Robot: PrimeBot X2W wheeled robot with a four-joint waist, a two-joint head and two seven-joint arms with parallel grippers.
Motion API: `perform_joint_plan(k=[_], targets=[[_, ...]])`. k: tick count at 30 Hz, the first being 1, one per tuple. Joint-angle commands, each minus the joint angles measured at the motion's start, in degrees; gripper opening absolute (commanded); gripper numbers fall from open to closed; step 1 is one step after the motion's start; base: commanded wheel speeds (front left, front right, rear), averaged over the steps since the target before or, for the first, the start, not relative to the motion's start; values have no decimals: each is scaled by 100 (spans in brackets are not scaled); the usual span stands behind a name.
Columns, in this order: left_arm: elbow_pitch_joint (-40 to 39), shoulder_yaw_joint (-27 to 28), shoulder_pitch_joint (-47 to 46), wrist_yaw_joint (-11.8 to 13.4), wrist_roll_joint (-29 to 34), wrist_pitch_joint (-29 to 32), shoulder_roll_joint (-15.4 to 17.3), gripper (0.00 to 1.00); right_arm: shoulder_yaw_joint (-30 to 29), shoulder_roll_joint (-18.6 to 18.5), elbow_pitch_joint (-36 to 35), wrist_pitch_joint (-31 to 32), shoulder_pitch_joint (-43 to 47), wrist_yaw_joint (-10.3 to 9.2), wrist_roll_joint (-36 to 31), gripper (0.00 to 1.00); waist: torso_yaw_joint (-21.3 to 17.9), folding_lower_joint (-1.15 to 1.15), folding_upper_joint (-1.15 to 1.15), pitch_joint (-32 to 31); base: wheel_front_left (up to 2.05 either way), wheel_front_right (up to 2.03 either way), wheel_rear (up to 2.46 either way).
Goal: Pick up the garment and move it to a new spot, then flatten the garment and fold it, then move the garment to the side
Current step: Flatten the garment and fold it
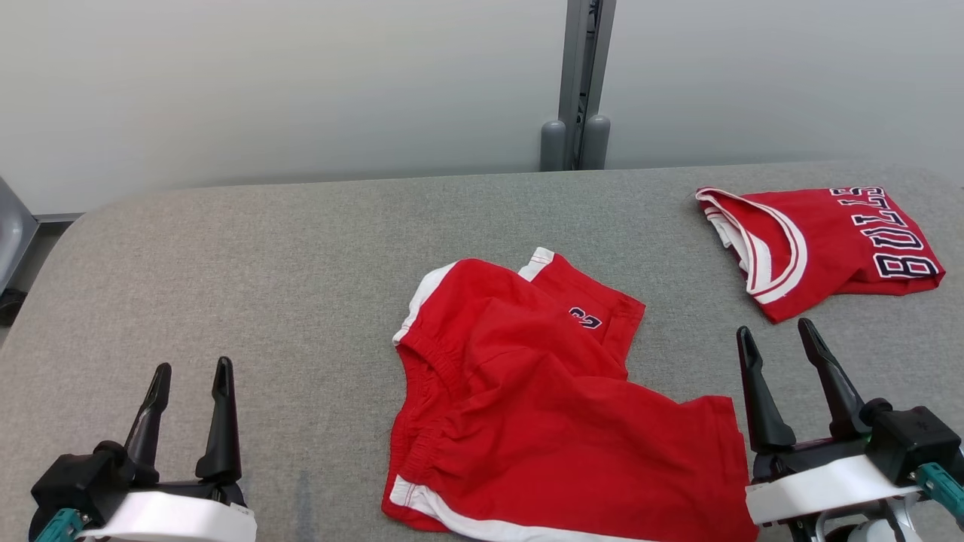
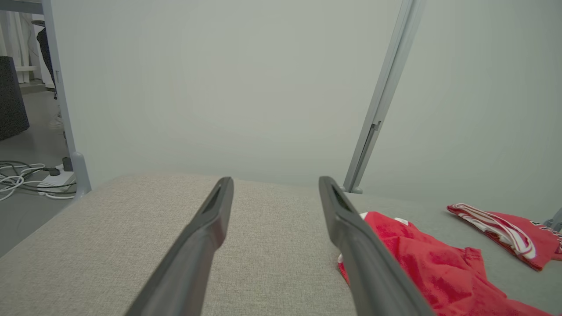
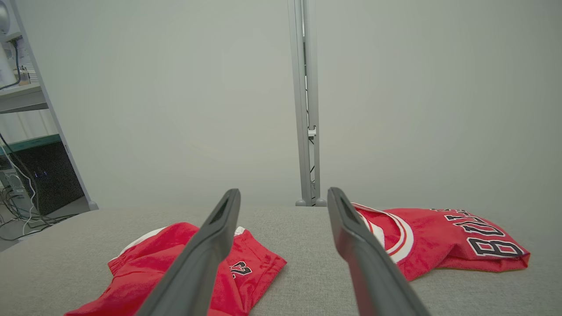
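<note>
Left hand (image 1: 193, 367) spread, red shorts (image 1: 542, 406) rumpled, white-trimmed, dark print possibly a number

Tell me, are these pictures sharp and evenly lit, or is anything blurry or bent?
Head view: soft, even light, only faint shadows under the shorts, jersey lettering crisp. Left wrist view: the near fingers look soft, and the post leans, probably wide-angle tilt. Right wrist view: fingers likewise soft; no glare.

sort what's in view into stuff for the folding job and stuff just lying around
For the job:
- red shorts, crumpled mid-table
- left gripper and right gripper, both open

Lying about:
- Bulls jersey, already folded, far right
- cables on the floor
</note>
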Motion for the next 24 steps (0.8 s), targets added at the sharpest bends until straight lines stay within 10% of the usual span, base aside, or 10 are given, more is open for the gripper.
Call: perform_joint_plan(k=[1,24], targets=[[74,90,-2,-81,103,2,-32,100,-51,-15,-3,-43,17,1,-41,100,-1,0,0,0,0,0,0],[674,740,-146,-869,882,2,-734,100,-86,14,217,-44,-86,1,-181,100,-58,0,0,-73,0,0,0]])
